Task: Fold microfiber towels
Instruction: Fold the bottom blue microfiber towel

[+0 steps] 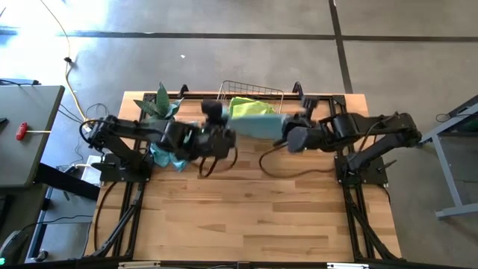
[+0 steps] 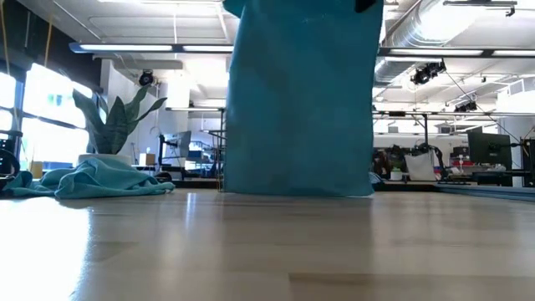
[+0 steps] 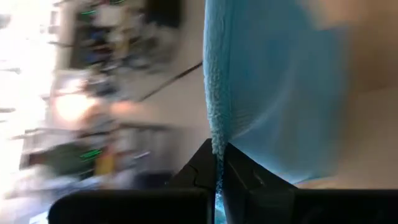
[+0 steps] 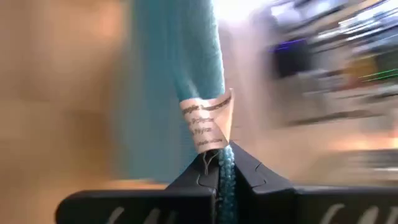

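A teal microfiber towel (image 2: 301,100) hangs spread as a flat sheet between my two grippers over the far middle of the table. My left gripper (image 1: 228,133) is shut on its upper left end and my right gripper (image 1: 287,136) on its upper right end. The towel's lower edge (image 2: 297,192) reaches down to the table top; whether it touches I cannot tell. A second teal towel (image 1: 166,157) lies crumpled on the table at the far left. A lime-green towel (image 1: 243,104) sits in the wire basket (image 1: 254,91). My left gripper pinches the towel's upper edge (image 3: 216,146) between its two fingers, slanting down at it from the table's left. The cloth hangs below the fingers as a flat sheet. My right gripper pinches the towel's upper corner beside its sewn-in label (image 4: 208,127) between its two fingers, coming slanting down from the table's right. The cloth hangs below the hold.
A potted plant (image 1: 157,104) stands at the far left behind the crumpled towel. The wire basket stands at the far edge behind the hanging towel. The near half of the wooden table (image 1: 246,217) is bare wood.
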Motion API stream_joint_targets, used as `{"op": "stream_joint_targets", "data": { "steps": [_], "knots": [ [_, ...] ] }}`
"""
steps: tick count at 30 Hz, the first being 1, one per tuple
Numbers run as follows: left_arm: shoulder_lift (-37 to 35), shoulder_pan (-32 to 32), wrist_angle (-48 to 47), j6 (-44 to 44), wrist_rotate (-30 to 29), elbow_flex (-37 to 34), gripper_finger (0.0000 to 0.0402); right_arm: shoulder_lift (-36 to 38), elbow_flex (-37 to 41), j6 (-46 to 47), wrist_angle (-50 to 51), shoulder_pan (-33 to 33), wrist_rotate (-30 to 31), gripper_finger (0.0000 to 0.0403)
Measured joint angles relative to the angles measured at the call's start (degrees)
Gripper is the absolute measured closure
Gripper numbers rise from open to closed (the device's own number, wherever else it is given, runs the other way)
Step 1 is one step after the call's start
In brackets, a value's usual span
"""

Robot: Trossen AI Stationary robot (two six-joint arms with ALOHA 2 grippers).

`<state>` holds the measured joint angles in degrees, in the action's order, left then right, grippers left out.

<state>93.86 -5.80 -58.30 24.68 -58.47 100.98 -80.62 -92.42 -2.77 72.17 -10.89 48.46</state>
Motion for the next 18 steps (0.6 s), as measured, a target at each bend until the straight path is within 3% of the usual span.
{"op": "stream_joint_targets", "data": {
  "steps": [3,8,13,18],
  "knots": [
    [1.1,-4.8,-4.0,-14.4,11.3,-1.7,0.0401,-0.1,4.2,12.9,0.0,-2.2,-14.4,0.0403],
    [5.6,-12.8,-4.8,-36.1,25.2,-5.3,0.0401,-0.5,18.3,23.5,-7.7,-9.6,-26.5,0.0403],
    [13.9,-18.5,-3.8,-46.4,36.3,-6.0,0.0402,-0.5,31.2,30.3,-28.0,-18.1,-31.6,0.0403],
    [21.0,-20.7,-0.4,-48.1,49.9,-6.0,0.0402,-0.5,37.1,33.3,-45.5,-24.1,-32.3,0.0403]
  ]
}}
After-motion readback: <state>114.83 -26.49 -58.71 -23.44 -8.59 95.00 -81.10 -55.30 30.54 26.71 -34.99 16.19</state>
